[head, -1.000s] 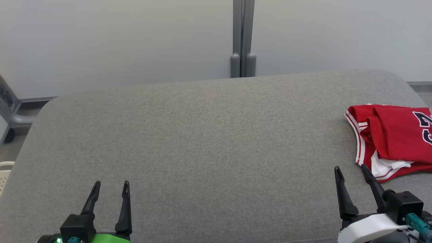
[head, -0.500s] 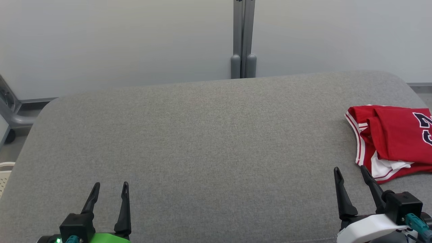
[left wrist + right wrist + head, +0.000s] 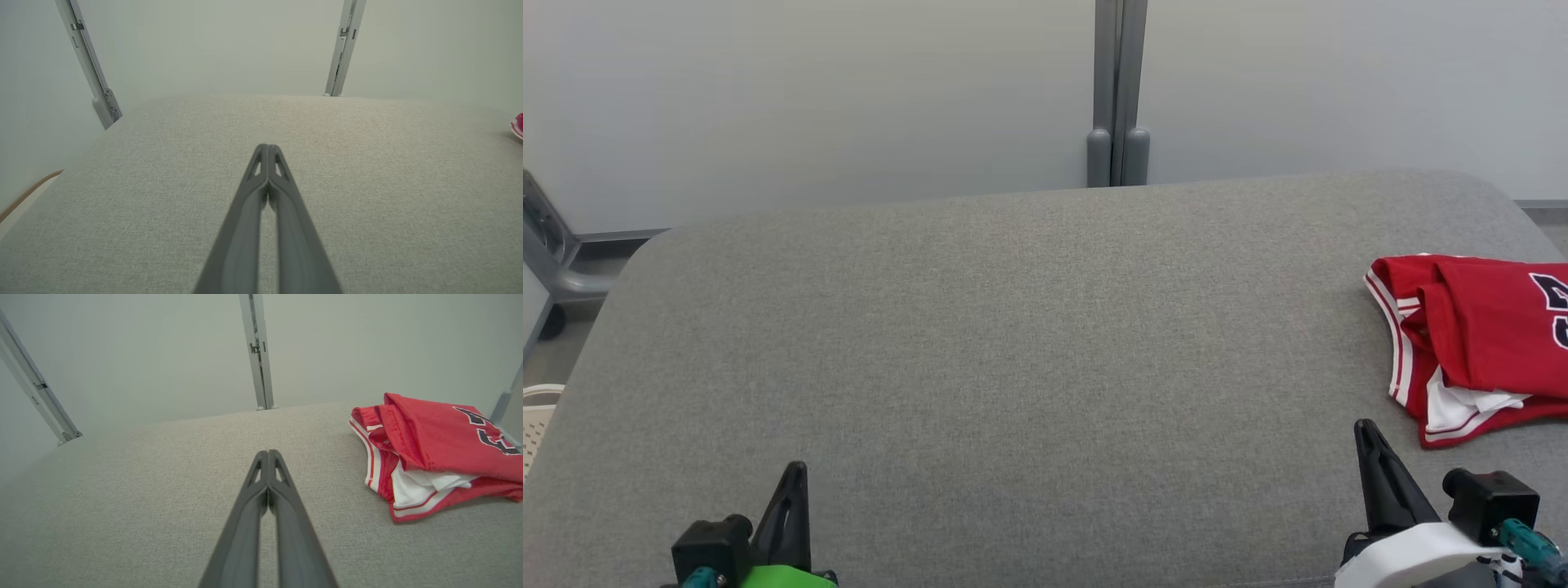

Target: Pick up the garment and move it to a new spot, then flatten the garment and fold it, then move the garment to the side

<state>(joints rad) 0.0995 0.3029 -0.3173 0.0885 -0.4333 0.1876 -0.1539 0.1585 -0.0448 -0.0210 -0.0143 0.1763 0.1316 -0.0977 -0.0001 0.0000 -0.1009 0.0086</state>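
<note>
The garment (image 3: pixel 1478 339) is a red jersey with white trim and dark lettering, folded in a pile at the right edge of the grey padded table (image 3: pixel 1029 343); the right wrist view has it at the right, garment (image 3: pixel 433 449). My right gripper (image 3: pixel 1368 437) is shut with nothing in it, near the front edge just left of and below the jersey, not touching it. Its fingertips (image 3: pixel 267 455) meet over bare cloth. Low at the front left, my left gripper (image 3: pixel 796 474) is shut and empty, its fingertips (image 3: pixel 267 149) pressed together. A sliver of the garment (image 3: pixel 518 125) shows at that view's right edge.
A grey wall with a vertical metal post (image 3: pixel 1117 90) stands behind the table. A metal frame (image 3: pixel 551 253) and a pale basket edge (image 3: pixel 535 416) sit off the table's left side. The table's surface spreads wide between both grippers.
Both grippers have gone from open to shut, holding nothing, and sit slightly lower in the head view. The camera has shifted a little. The jersey lies as before.
</note>
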